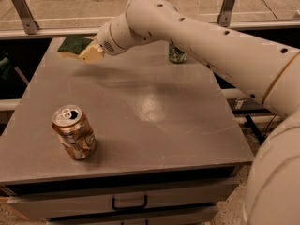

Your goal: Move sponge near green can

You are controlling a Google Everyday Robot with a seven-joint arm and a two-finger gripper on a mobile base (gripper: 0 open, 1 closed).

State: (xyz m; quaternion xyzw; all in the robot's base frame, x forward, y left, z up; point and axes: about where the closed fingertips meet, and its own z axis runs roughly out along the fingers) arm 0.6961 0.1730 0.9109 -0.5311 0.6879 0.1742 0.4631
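Note:
The sponge (74,46), dark green on top with a pale yellow foam edge, is at the table's far left corner, held just above the surface and casting a shadow below it. My gripper (90,53) is at the sponge's right end and is shut on it; the wrist hides most of the fingers. The green can (176,53) stands upright at the table's far right, to the right of the gripper. The arm crosses in front of the can and hides its top.
A dented orange-brown can (75,132) stands near the front left of the grey table (154,125). My arm spans the right and far side. A railing runs behind the table. A drawer with a handle (129,203) sits under the front edge.

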